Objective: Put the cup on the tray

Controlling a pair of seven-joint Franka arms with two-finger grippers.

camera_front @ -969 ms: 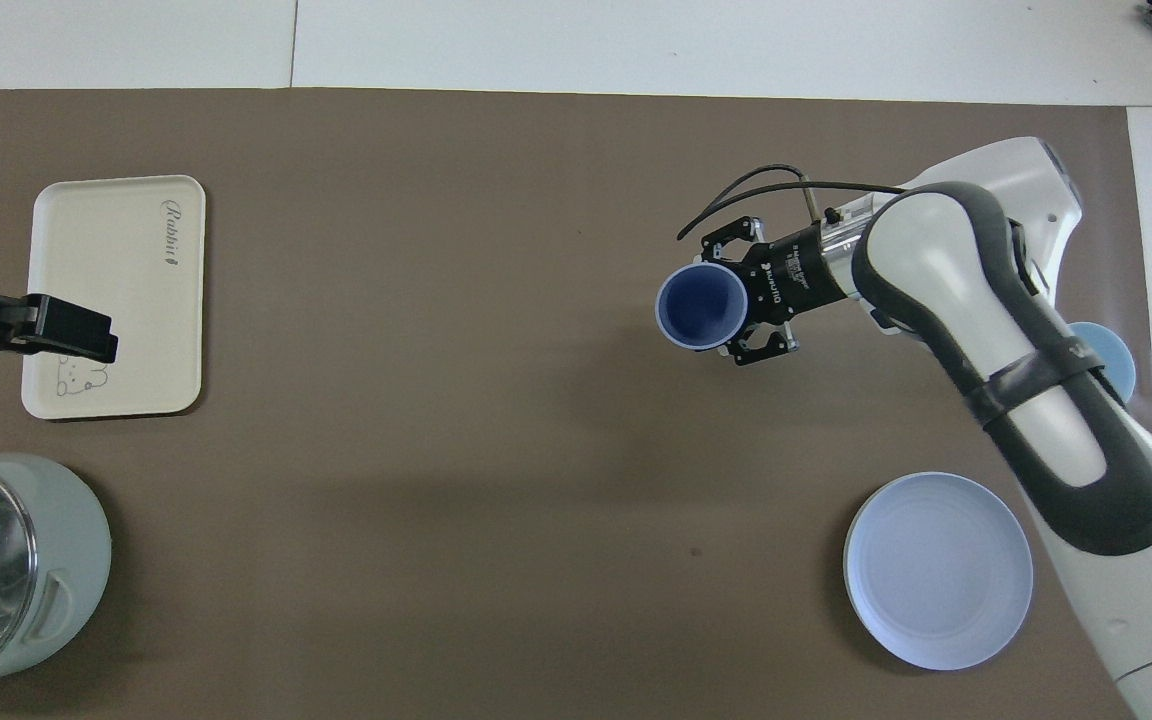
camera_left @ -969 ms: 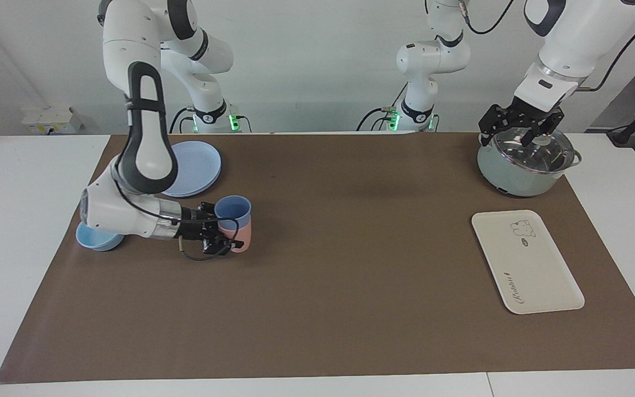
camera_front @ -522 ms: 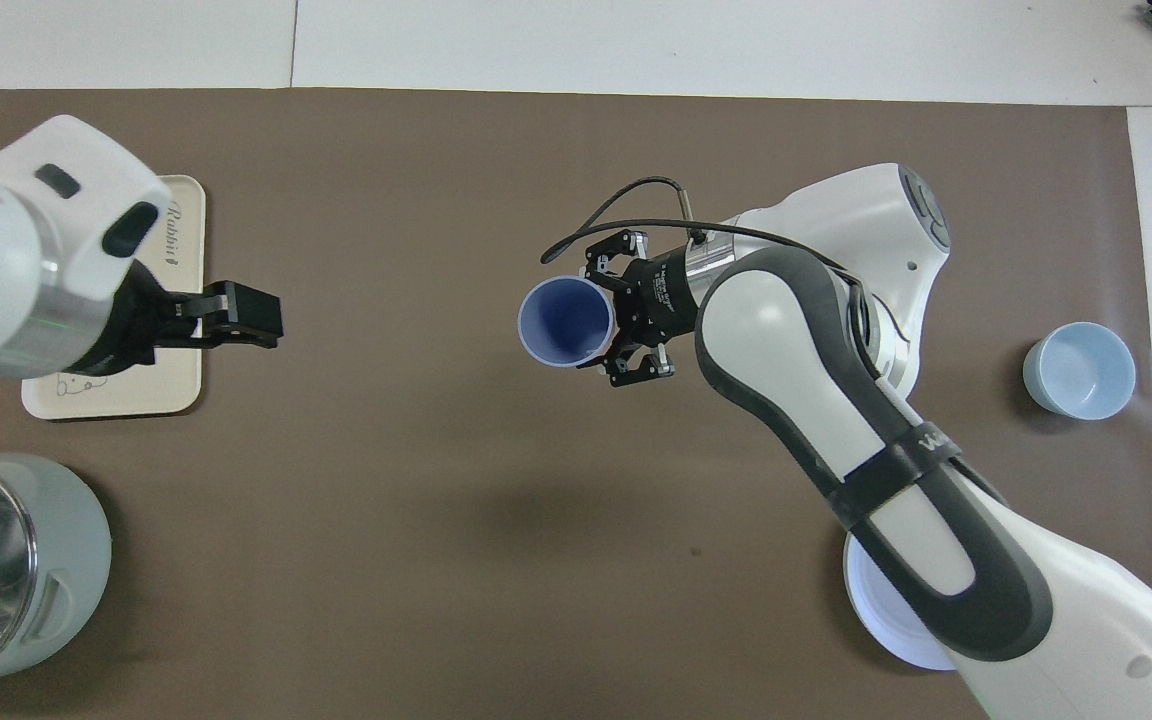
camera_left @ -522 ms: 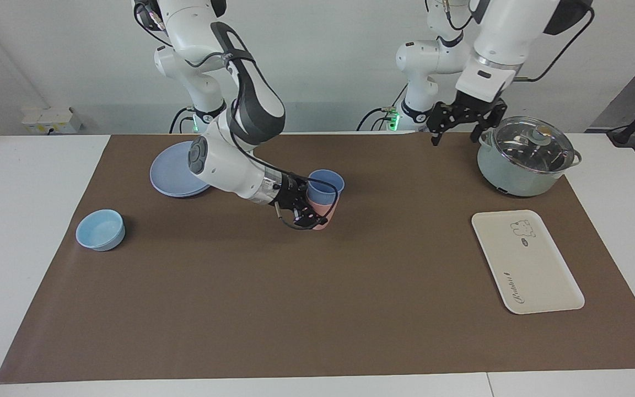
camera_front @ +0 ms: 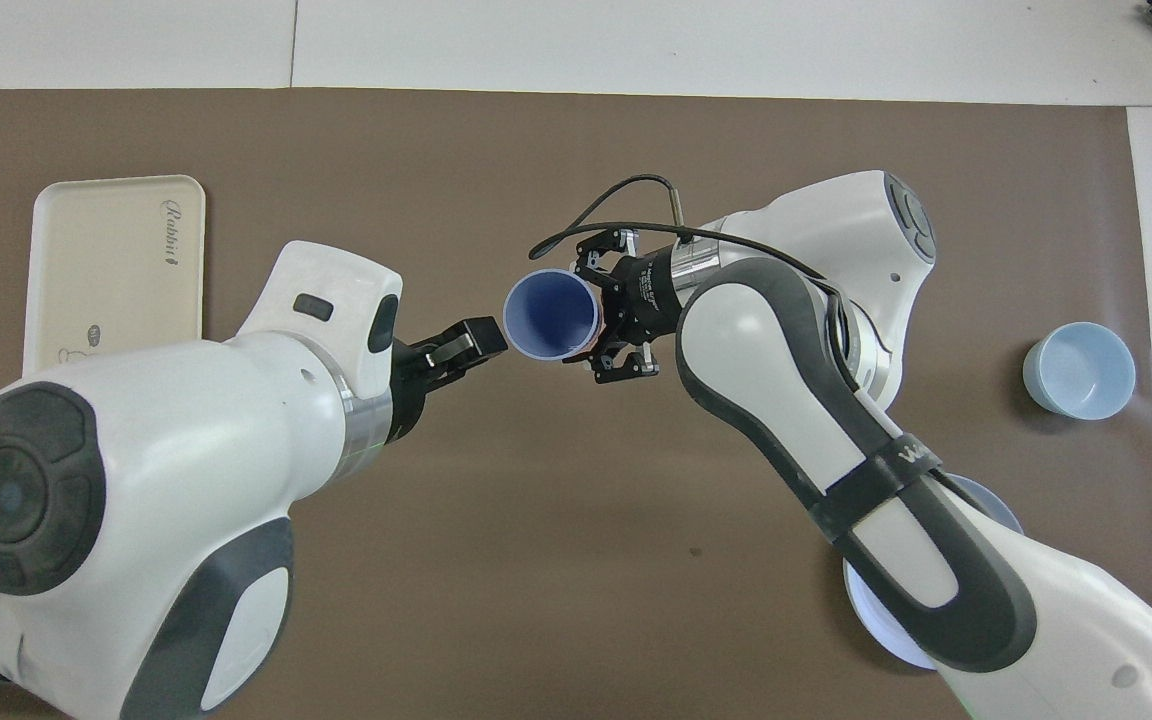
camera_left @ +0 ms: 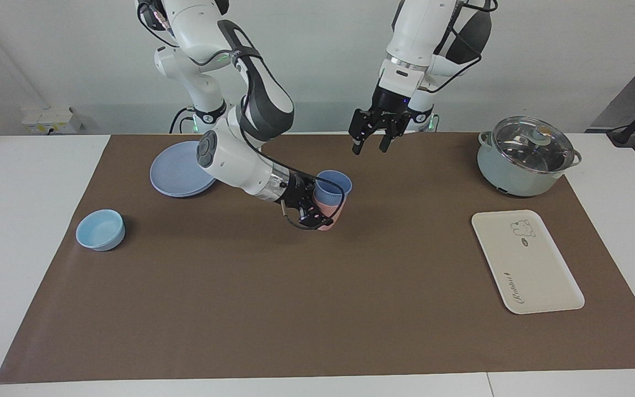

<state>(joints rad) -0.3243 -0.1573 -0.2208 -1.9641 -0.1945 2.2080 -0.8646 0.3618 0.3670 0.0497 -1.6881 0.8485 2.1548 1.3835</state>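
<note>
Carried mid-table since earlier, cup (camera_left: 333,185) sits by right jaws (camera_left: 317,212).

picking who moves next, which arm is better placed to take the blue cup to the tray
Left. The left gripper hangs open over the mat near the cup, and the tray lies at its end. The right gripper grips the pink cup.

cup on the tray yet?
No, the cup sits nested in the pink cup mid-table at the right gripper; the tray is bare.
</note>
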